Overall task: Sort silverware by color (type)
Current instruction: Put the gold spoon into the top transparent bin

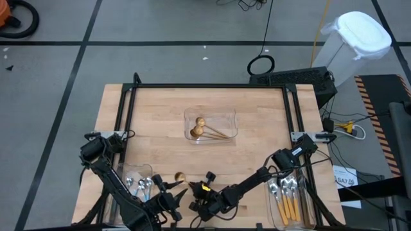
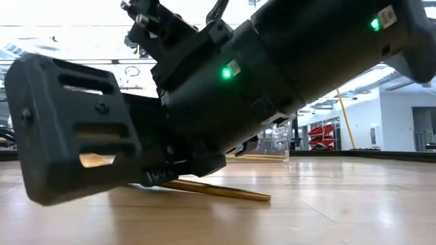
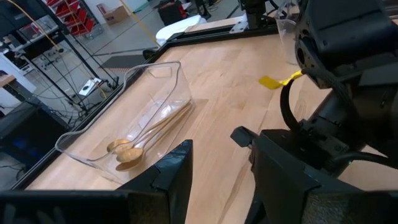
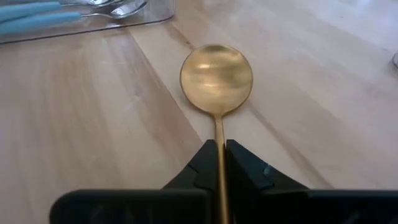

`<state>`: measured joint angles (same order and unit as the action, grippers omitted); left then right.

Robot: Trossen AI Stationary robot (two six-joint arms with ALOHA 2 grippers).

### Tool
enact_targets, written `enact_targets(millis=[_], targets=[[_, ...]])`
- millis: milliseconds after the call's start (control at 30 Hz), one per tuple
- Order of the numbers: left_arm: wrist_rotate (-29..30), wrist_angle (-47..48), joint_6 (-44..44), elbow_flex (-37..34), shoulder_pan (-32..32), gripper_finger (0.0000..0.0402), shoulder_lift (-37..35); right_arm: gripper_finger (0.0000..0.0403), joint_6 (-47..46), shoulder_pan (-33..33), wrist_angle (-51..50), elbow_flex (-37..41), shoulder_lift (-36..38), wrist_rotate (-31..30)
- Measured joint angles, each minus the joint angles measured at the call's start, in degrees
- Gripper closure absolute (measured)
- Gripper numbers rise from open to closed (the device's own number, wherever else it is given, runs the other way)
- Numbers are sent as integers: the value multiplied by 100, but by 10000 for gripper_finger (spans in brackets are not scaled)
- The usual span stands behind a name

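Near the front edge of the surface [image 1: 257,115], between the two side trays: gold spoon [image 4: 216,78], flat on bare wood, bowl up. Right gripper [image 4: 219,163] low over it, jaws pressed onto the thin handle just behind the bowl. Left gripper [image 3: 217,168] close beside, jaws part-spread, holding nothing. Spoon likely light, rigid, polished metal; probably slippery, so grip mid-handle, square across the flat. Narrow stem, round shallow bowl, satin sheen. Three more gold spoons [image 1: 204,128] in the clear centre tray [image 1: 232,119]; blue-handled spoons [image 4: 37,15] in the left tray [image 1: 122,174]; orange-handled spoons [image 1: 288,204] in the right tray [image 1: 311,208]. Trays thin, glossy, rigid plastic.
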<state>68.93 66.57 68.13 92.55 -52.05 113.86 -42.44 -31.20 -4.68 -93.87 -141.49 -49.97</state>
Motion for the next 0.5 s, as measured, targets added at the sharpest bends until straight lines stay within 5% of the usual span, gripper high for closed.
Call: enact_targets(millis=[500], targets=[[15,87,-286,-2,203,238,0,390,1248,6,-102,32,625,299]])
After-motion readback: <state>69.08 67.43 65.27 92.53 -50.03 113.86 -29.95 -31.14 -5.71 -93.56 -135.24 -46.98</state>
